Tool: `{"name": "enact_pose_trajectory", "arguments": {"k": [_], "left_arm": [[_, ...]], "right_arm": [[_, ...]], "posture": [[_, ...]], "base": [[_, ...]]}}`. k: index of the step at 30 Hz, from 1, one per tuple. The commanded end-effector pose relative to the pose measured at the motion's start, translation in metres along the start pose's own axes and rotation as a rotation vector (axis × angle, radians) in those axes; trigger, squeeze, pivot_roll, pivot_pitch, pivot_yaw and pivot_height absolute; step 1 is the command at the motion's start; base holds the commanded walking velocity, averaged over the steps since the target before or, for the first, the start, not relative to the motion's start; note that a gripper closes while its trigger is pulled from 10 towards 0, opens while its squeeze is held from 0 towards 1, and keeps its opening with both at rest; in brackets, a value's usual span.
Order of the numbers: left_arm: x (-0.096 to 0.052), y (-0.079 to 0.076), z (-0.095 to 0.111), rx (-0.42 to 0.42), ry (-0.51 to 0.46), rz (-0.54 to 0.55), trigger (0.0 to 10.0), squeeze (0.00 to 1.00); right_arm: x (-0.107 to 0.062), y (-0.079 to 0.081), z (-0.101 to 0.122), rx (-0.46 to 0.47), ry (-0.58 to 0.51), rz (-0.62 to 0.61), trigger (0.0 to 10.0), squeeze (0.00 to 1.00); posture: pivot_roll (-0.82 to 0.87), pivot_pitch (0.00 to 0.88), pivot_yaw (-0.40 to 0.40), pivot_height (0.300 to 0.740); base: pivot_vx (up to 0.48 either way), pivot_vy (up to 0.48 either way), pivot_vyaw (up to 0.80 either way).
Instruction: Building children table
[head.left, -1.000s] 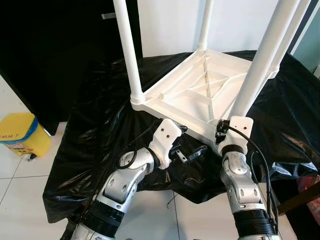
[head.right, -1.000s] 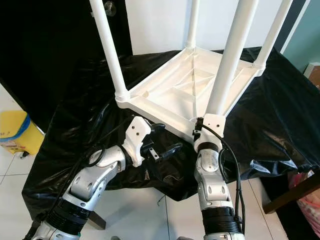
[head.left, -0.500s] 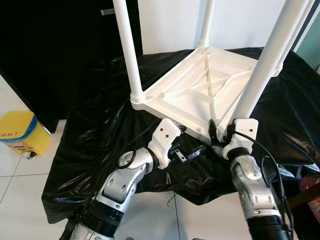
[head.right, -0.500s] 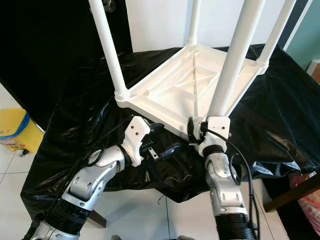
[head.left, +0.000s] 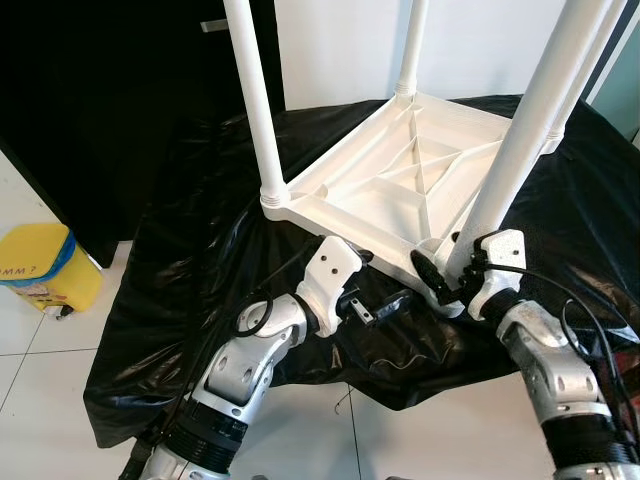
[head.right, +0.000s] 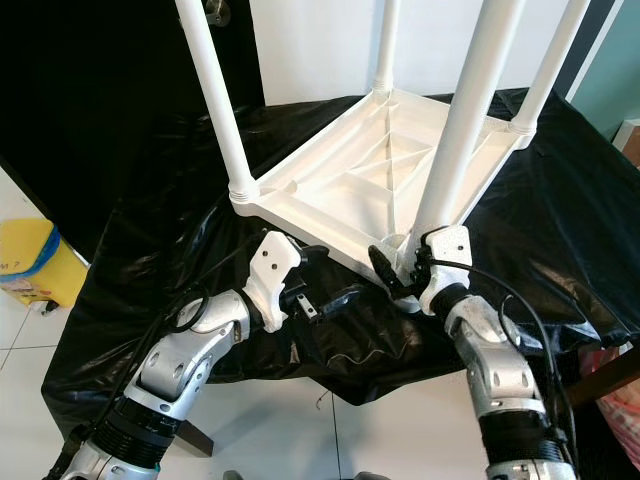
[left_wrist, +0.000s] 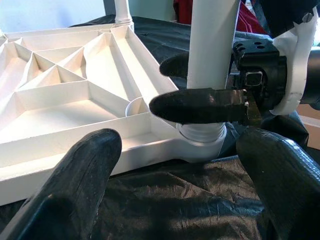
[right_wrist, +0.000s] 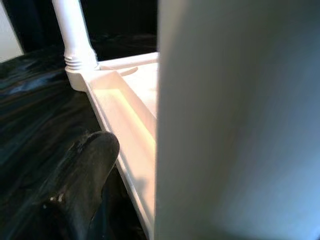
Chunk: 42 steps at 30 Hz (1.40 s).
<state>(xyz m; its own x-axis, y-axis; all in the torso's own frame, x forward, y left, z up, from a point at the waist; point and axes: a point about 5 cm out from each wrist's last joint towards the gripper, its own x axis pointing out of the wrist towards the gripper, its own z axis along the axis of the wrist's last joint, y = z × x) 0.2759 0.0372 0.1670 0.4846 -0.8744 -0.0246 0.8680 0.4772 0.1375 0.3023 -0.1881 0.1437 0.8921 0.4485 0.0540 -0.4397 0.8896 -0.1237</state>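
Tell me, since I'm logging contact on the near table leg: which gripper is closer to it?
Right. The right gripper has its fingers around the base of the near table leg. The left gripper hangs open beside it, below the tabletop's edge, apart from the leg.

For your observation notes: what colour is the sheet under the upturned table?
Black and glossy; the sheet shows best in the left eye view.
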Motion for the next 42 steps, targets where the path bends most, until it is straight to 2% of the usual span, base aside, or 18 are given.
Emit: {"name": "enact_pose_trajectory", "arguments": {"k": [1,3,4,5,7,8,17,20,21,27,29,31,35,38,42], "left_arm": [[-0.001,0.0,-0.003,0.012,0.031,-0.015,10.0,0.0],[-0.001,0.0,-0.003,0.012,0.031,-0.015,10.0,0.0],[-0.001,-0.002,-0.005,0.013,0.042,-0.028,10.0,0.0],[-0.001,-0.004,-0.006,0.014,0.048,-0.035,10.0,0.0],[-0.001,-0.004,-0.006,0.014,0.048,-0.035,10.0,0.0],[-0.001,-0.005,-0.007,0.014,0.05,-0.039,10.0,0.0],[0.003,-0.005,-0.009,0.008,0.05,-0.016,10.0,0.0],[0.003,-0.003,-0.015,0.021,0.069,0.018,10.0,0.0],[0.003,-0.003,-0.015,0.02,0.069,0.019,10.0,0.0],[0.003,-0.001,-0.014,0.028,0.063,0.035,10.0,0.0],[0.004,0.001,-0.014,0.045,0.063,0.066,10.0,0.0],[0.004,0.002,-0.015,0.041,0.066,0.08,10.0,0.0],[0.004,0.001,-0.015,0.041,0.067,0.076,10.0,0.0],[0.005,0.0,-0.017,0.041,0.073,0.069,10.0,0.0],[0.005,-0.001,-0.018,0.042,0.078,0.059,10.0,0.0]], "right_arm": [[0.005,0.004,-0.004,-0.001,0.033,0.065,10.0,0.0],[0.005,0.004,-0.004,-0.001,0.033,0.065,10.0,0.0],[0.006,0.003,-0.007,-0.011,0.047,0.073,9.2,0.0],[0.006,0.002,-0.009,-0.025,0.063,0.072,3.9,0.0],[0.006,0.002,-0.009,-0.025,0.063,0.072,3.9,0.0],[0.007,0.001,-0.011,-0.036,0.074,0.072,0.0,0.0],[0.008,-0.001,-0.017,-0.048,0.099,0.064,0.0,0.0],[0.007,0.001,-0.019,-0.026,0.102,0.066,0.0,0.0],[0.007,0.001,-0.019,-0.025,0.104,0.056,10.0,0.0],[0.007,0.003,-0.021,-0.032,0.106,0.016,10.0,0.0],[0.008,0.002,-0.023,-0.036,0.116,-0.063,10.0,0.0],[0.009,0.008,-0.023,-0.024,0.114,-0.121,10.0,0.0],[0.01,0.016,-0.024,0.0,0.109,-0.178,10.0,0.0],[0.01,0.02,-0.028,0.056,0.125,-0.311,10.0,0.0],[0.01,0.025,-0.029,0.078,0.127,-0.428,10.0,0.0]], "posture": [[-0.16,0.06,0.016,0.74],[-0.16,0.06,0.016,0.74],[-0.16,0.06,0.016,0.74],[-0.16,0.061,0.015,0.74],[-0.16,0.061,0.015,0.74],[-0.16,0.06,0.014,0.74],[-0.15,0.065,0.016,0.74],[-0.16,0.07,0.019,0.74],[-0.16,0.071,0.02,0.74],[-0.16,0.072,0.022,0.74],[-0.17,0.074,0.022,0.74],[-0.17,0.075,0.021,0.74],[-0.17,0.072,0.017,0.74],[-0.17,0.069,0.014,0.74],[-0.17,0.063,0.012,0.74]], "base": [[0.0,0.0,0.0],[0.0,0.0,0.0],[0.0,0.0,0.0],[0.0,0.0,0.0],[0.0,0.0,0.0],[0.0,0.0,0.0],[0.0,0.0,0.0],[0.0,0.0,0.0],[0.0,0.0,0.0],[0.0,0.0,0.0],[0.0,0.0,0.0],[0.0,0.0,0.0],[0.0,0.0,0.0],[0.0,0.0,0.0],[0.0,0.0,0.0]]}}
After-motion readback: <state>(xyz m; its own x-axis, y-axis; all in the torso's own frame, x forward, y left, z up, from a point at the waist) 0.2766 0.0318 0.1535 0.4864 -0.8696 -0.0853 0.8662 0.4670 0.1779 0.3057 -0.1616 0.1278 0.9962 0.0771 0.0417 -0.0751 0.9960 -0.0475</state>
